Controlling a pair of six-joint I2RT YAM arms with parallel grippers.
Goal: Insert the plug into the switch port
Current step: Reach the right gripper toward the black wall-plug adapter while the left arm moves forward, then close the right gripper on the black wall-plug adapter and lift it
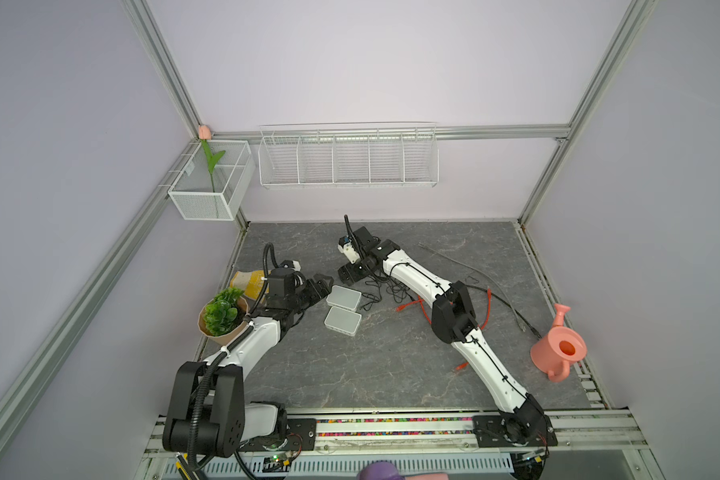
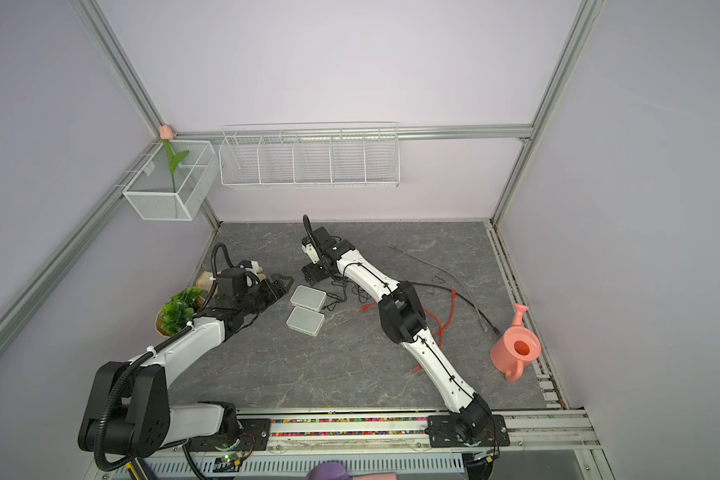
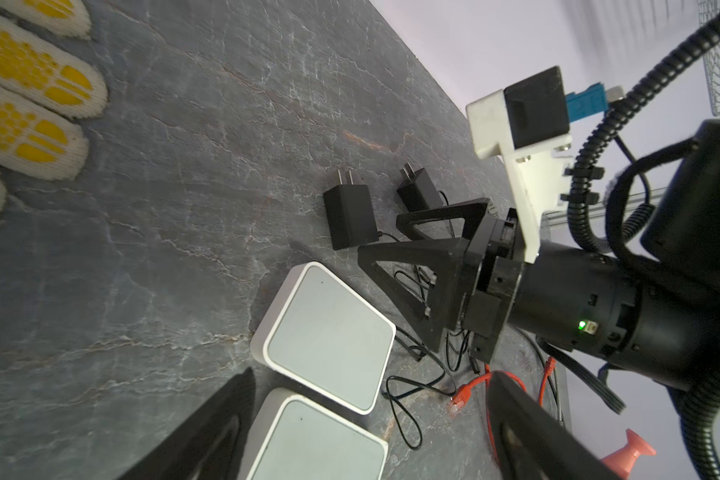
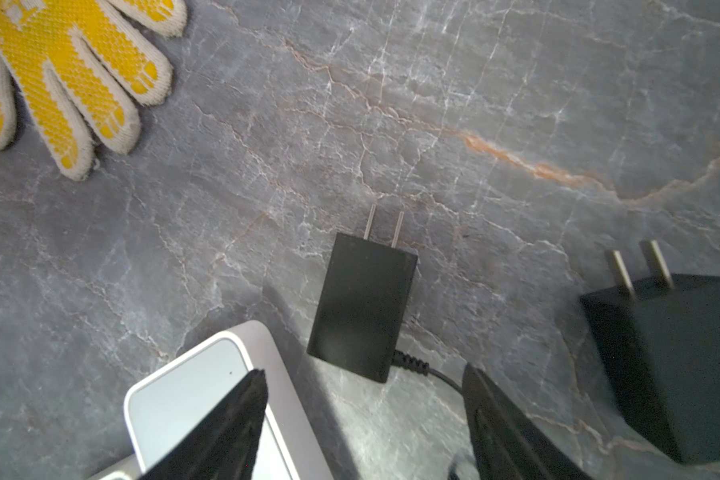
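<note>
The plug you want is most likely on a thin black adapter cord, lying flat on the table just right of the far switch (image 3: 329, 336). The thin black cords tangled there are too fine to follow to their ends, so confirm which plug is meant before you commit. The near switch (image 3: 312, 440) sits just beside the far one. Neither shows its ports in any view; judging by where the cords lie, they probably face right.

Your right gripper (image 4: 363, 371) hangs low over a black adapter (image 4: 362, 307), fingers spread wide and holding nothing. Bring it to the plug end of the cord. Pinch the plug body rather than the cord, so it cannot swivel.

Your left gripper (image 3: 373, 372) is also wide and empty, just left of the far switch. Use it to brace that box from the left, since it looks light enough to slide under a push. Level the plug with the port before pressing. The yellow-dotted glove (image 4: 67, 75) lies farther left, out of the way.
</note>
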